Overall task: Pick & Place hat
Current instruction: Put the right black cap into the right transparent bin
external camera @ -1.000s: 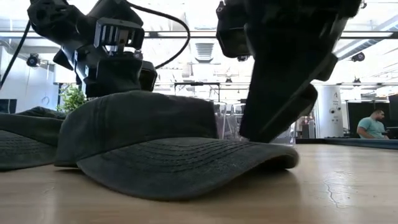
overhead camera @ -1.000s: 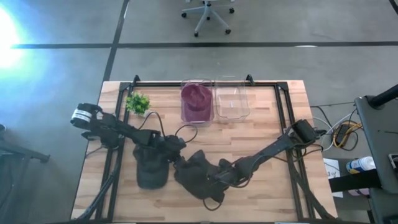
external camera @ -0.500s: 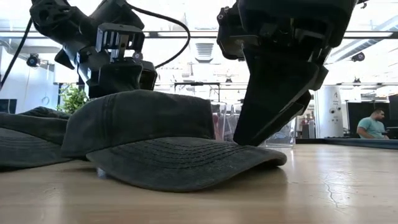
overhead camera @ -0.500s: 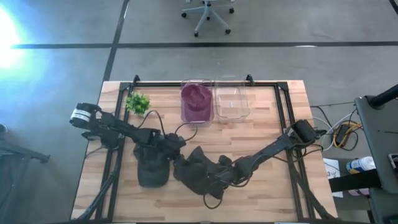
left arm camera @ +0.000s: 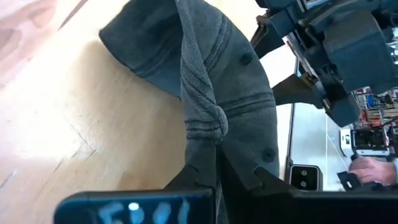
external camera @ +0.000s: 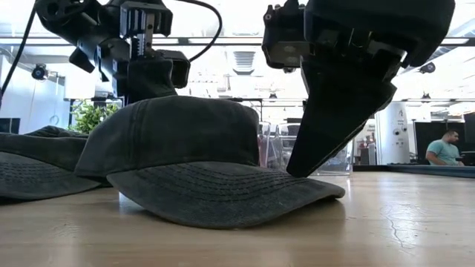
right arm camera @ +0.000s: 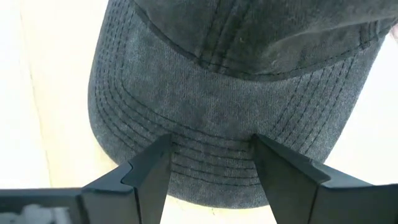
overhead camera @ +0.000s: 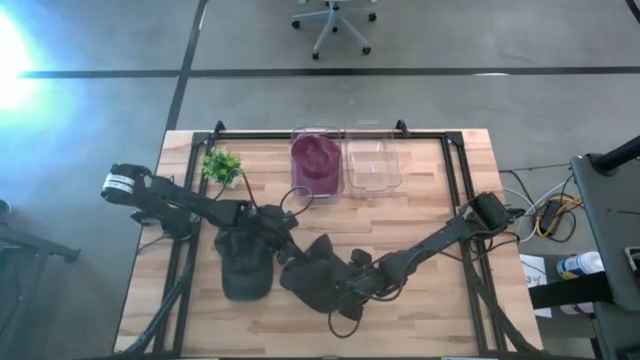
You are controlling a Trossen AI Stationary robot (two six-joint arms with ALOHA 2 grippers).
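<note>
Left wrist view shows the left gripper (left arm camera: 217, 163) with its jaws clenched on a fold of cloth at the back of the dark hat (left arm camera: 236, 93); the crown spreads away ahead of them. Beyond that hat, the right gripper (right arm camera: 211, 163) has its jaws parted, one on each side of the brim's front edge, apparently resting on it rather than pinching. In the high view the hat (overhead camera: 318, 272) lies on the tabletop (overhead camera: 430, 330) between the two arms, just clear of a second dark hat (overhead camera: 243, 268) under the left arm. Farther out stand a bin holding a maroon hat (overhead camera: 316, 160) and a clear empty bin (overhead camera: 373, 162). To lift cleanly, I would raise the pinched fold slowly and watch that the cloth does not slip, keeping the neighbouring hat undisturbed.
</note>
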